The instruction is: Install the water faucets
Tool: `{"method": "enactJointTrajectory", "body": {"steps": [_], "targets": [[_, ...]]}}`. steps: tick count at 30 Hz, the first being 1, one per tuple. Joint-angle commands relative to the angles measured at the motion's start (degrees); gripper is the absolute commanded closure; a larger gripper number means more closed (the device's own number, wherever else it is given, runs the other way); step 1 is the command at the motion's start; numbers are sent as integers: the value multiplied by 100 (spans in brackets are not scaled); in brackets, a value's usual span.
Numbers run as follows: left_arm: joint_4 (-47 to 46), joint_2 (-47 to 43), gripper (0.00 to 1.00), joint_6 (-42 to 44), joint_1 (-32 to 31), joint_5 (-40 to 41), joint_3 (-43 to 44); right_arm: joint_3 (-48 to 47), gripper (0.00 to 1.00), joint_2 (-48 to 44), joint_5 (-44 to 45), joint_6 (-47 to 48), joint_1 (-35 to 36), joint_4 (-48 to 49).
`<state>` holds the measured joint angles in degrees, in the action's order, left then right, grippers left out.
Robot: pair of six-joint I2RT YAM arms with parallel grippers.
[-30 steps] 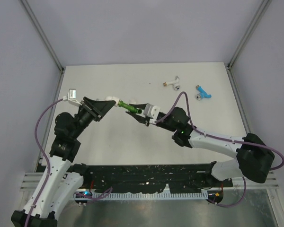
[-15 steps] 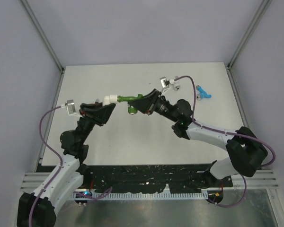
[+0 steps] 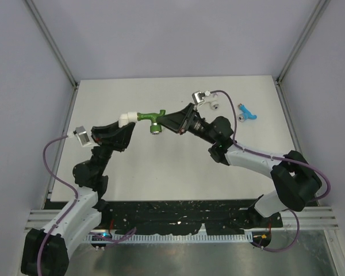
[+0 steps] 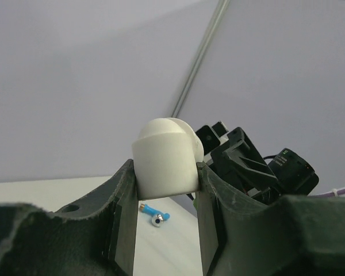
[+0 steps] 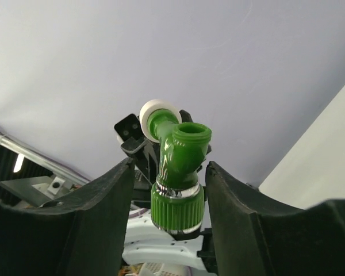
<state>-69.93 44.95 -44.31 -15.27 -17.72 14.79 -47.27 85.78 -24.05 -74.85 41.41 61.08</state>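
Looking down on a pale off-white rectangular tabletop (image 3: 161, 172), walled in grey on three sides. Reaching inward over it with two black-and-white jointed arms, the left arm (image 3: 95, 167) and the right arm (image 3: 253, 161), and bringing their tips close together above the far middle.

Pinching a stubby white plastic pipe fitting (image 3: 126, 118) tight between the dark fingers of the left pincer (image 3: 125, 123). Showing, in the left wrist view, the fitting (image 4: 165, 158) wedged between both fingers of that pincer (image 4: 165, 172), with its rounded end rising above them.

Letting go of a green T-shaped plastic faucet (image 3: 149, 119) with the right pincer (image 3: 167, 119), which is opening on the handle side, and leaving it joined to the white fitting, lifted off the tabletop between the two arms. Holding the thin green stem end-on in the white fitting, with the round silvery end hanging downward in the top view. Framing the green faucet (image 5: 178, 167) between the fingers of the right pincer (image 5: 169, 167) in the right wrist view, open smooth mouth facing up.

Showing a small blue plastic faucet (image 3: 246, 112) lying on the tabletop at the far right, well apart from both pincers, and catching it again (image 4: 154, 214) below the fitting in the left wrist view. Half hiding a small white plastic faucet (image 3: 215, 106) behind the right wrist's camera, just left of the blue one.
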Motion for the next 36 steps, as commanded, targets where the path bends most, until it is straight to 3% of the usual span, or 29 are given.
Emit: {"method": "enactJointTrajectory", "body": {"steps": [1, 4, 10, 13, 17, 23, 25, 31, 36], "targets": [[318, -626, 100, 195, 32, 883, 94, -29, 41, -491, 190, 979, -194, -236], [1435, -1066, 100, 300, 33, 1094, 261, 33, 34, -737, 313, 1629, -256, -683], [3412, -1726, 100, 257, 33, 1463, 682, 147, 29, -1264, 779, 4200, -256, -1431], [4379, -1884, 100, 204, 33, 1543, 1034, 366, 29, -1493, 850, 5373, -256, -1336], [5602, -1902, 100, -33, 32, 1613, 1535, 639, 28, -1766, 762, 7402, -29, -1239], [6947, -1560, 100, -428, 33, 1315, 2422, 1237, 22, -1705, 998, 11232, 763, -530], [7176, -1437, 100, -569, 33, 1105, 2599, 1421, 21, -1556, 999, 11806, 904, 40], [7362, -1190, 100, -1008, 32, 550, 2819, 1510, 19, -1090, 1087, 12396, 1150, 1492], [7397, -1102, 100, -1220, 33, 208, 2942, 1317, 18, -782, 973, 12626, 1264, 1732]]}}
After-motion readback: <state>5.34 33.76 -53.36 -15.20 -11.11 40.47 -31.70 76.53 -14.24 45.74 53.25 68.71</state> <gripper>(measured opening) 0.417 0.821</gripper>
